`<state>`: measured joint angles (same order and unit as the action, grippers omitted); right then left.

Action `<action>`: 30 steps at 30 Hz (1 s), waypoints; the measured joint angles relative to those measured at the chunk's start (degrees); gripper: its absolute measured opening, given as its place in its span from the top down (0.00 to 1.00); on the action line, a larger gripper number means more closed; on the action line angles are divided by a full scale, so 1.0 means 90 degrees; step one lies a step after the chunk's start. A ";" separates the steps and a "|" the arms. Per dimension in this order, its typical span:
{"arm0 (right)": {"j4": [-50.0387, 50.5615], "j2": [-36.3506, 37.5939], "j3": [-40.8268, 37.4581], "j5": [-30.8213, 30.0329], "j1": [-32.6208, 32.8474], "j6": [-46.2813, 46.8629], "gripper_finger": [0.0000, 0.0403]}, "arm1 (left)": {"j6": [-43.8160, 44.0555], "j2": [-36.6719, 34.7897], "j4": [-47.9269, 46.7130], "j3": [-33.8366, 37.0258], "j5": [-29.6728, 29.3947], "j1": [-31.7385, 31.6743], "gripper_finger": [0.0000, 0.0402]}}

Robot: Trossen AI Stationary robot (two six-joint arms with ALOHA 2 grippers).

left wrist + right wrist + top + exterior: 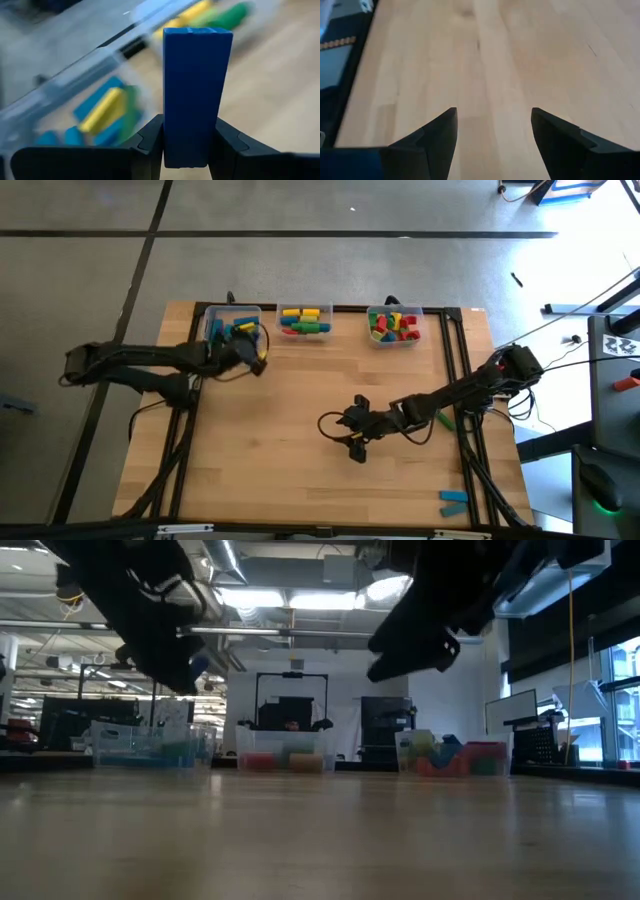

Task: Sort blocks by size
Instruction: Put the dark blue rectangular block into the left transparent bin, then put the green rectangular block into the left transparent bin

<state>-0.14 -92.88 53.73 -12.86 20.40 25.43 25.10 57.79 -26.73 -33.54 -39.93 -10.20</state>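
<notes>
Left tool (250, 355) pinching blue block, at left bin (232, 313), far-left desk corner.
High: bin just beyond tool; right tool (352, 442) mid-desk. Left wrist: blue block (197, 95) upright between fingers, long axis pointing outward, bin alongside. Right wrist: right tool spread, empty.

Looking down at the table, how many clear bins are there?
3, in a row along the far edge: left bin, by the left claw; middle bin; right bin.
</notes>
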 joint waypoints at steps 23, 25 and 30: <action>-0.0020 0.0000 -0.0198 -0.0135 0.0078 0.0142 0.38 | -0.1153 0.0906 0.0088 0.0034 0.1179 -0.3543 0.66; -0.0018 0.0000 -0.0198 -0.0129 0.0078 0.0141 0.38 | -0.1177 0.0933 0.0076 0.0034 0.1182 -0.3545 0.62; 0.0054 0.0000 -0.0198 -0.0072 0.0076 0.0135 0.38 | -0.1295 0.0819 0.0020 0.0034 0.1179 -0.3522 0.54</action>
<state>0.35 -92.88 51.94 -13.51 21.09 26.64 13.45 65.17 -26.55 -33.23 -29.32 -41.90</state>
